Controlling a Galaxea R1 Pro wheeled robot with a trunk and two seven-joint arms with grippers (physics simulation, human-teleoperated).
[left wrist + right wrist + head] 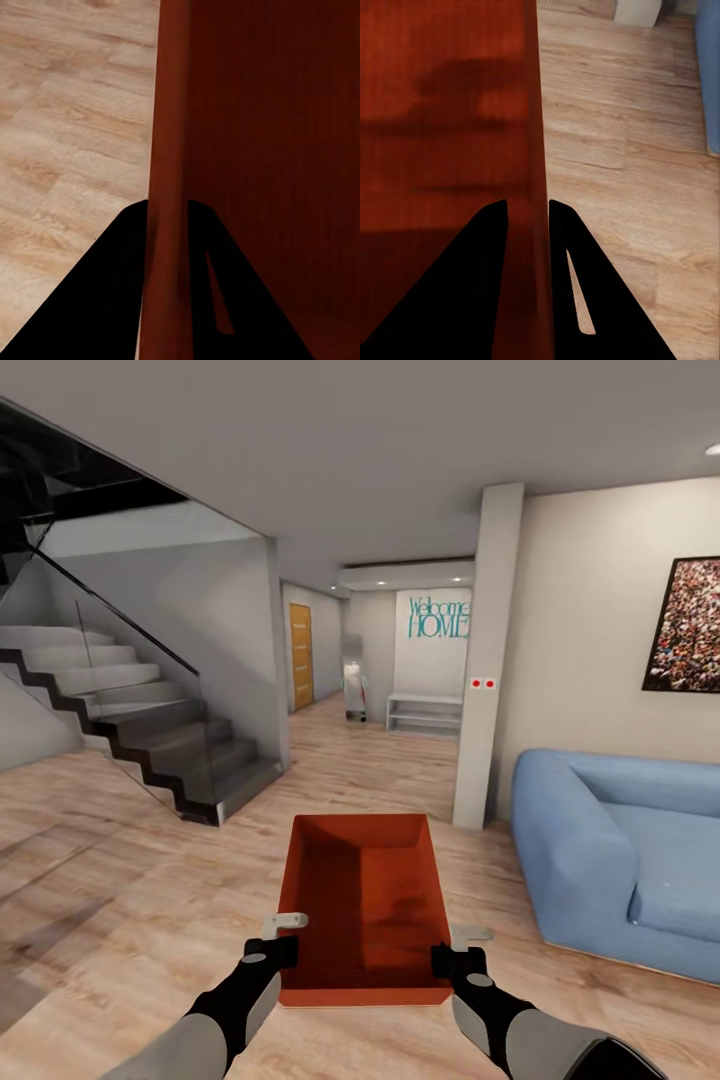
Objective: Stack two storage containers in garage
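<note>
An orange-red open-top storage container point(362, 905) hangs level in front of me above the light wood-plank floor of the living room. My left gripper point(284, 950) is shut on its left wall, one finger on each side of the wall point(166, 225). On the opposite side, my right gripper point(448, 958) is shut on the right wall point(529, 217) in the same way. The bin is empty, and its ribbed bottom point(442, 112) shows.
A blue sofa point(620, 860) stands close on the right. A white pillar point(488, 660) rises ahead right. A dark staircase with a glass rail point(150, 730) fills the left. A hallway runs ahead to a wooden door point(301, 656) and a white shelf point(425, 713).
</note>
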